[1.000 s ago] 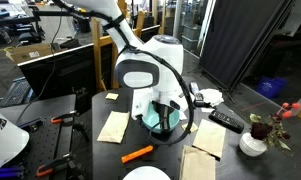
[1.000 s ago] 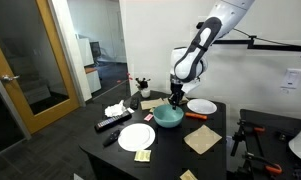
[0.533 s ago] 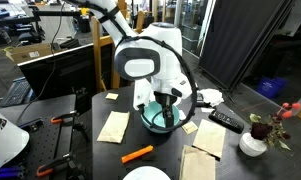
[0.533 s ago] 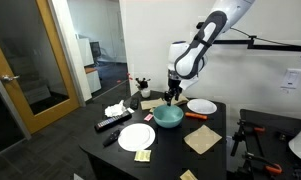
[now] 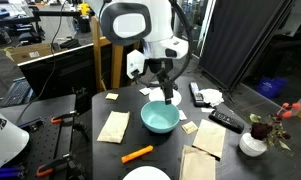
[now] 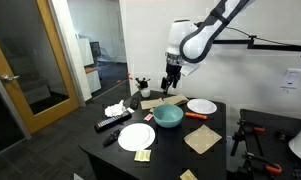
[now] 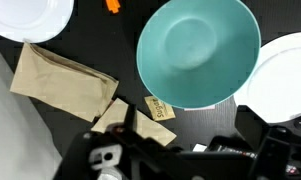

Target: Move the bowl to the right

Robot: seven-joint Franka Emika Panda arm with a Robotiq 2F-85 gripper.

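Observation:
The teal bowl [image 5: 159, 118] [image 6: 168, 116] stands upright on the dark table, with nothing in it. My gripper [image 5: 168, 97] [image 6: 169, 86] hangs above its far rim, clear of it, in both exterior views. The wrist view looks straight down on the bowl [image 7: 198, 52]. There my gripper [image 7: 185, 152] is open, its dark fingers [image 7: 102, 155] spread wide at the bottom edge with nothing between them.
White plates [image 7: 25, 15] [image 7: 286, 75] flank the bowl. They show again as a near plate [image 6: 136, 136] and a far plate [image 6: 201, 106]. Tan napkins [image 5: 113, 127] [image 7: 65, 75], a sugar packet [image 7: 160, 108], an orange marker [image 5: 137, 153], a remote [image 5: 226, 120] and a flower vase [image 5: 254, 141] lie around it.
My gripper was down at the bowl's rim; it has opened and risen clear above it. The bowl stays on the table.

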